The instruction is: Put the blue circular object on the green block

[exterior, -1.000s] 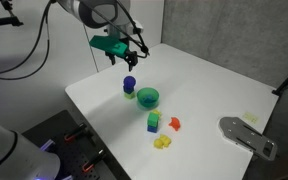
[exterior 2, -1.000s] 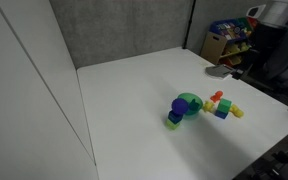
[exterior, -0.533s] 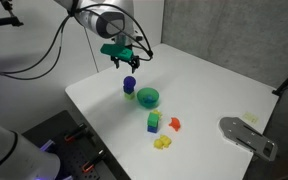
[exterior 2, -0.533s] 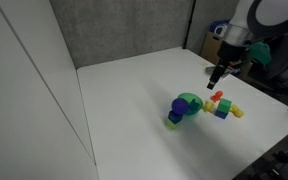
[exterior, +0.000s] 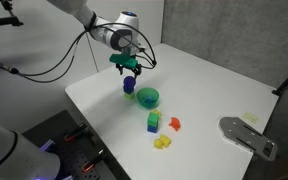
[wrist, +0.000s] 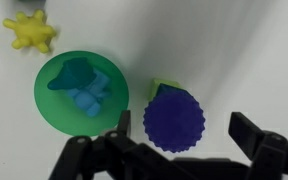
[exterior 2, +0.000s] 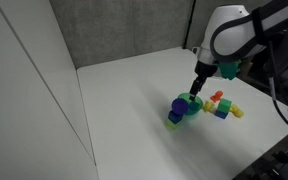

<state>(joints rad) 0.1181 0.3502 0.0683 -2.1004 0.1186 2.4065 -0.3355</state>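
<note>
**pandafan:** ok folks, where are we at with the blue ball (exterior: pixel 129 84)? And what's the gripper (exterior: pixel 131 70) doing?

**blockhead_22:** From what we can see, the ball is sitting right on top of a dark blue block stacked on the green block (exterior: pixel 130 96). It's out on the white table (exterior: pixel 214 90), just beside the green bowl (exterior: pixel 148 103). In both exterior views the gripper hangs just above that little stack. In the wrist view we're looking pretty much straight down on it. The ball is bumpy all over, and only a corner of the green block pokes out from under it.

**pandafan:** pincer clamped on it or not?

**blockhead_22:** Nope, spread apart. In the wrist view we've got the two dark fingers (wrist: pixel 246 135) either side of the ball, with a strip of table showing on each side, so nothing's pinched. We can't tell from that angle how far above the ball the tips are.

**pandafan:** anything else lying around?

**blockhead_22:** The bowl has a light blue-teal piece (wrist: pixel 84 88) in it, and there's a knobbly yellow piece (wrist: pixel 31 30) on the table near the bowl's rim. In an exterior view we also spot a small green-and-blue stack (exterior: pixel 153 122) further along the table. An orange piece (exterior: pixel 173 124) is just beside that.
</note>
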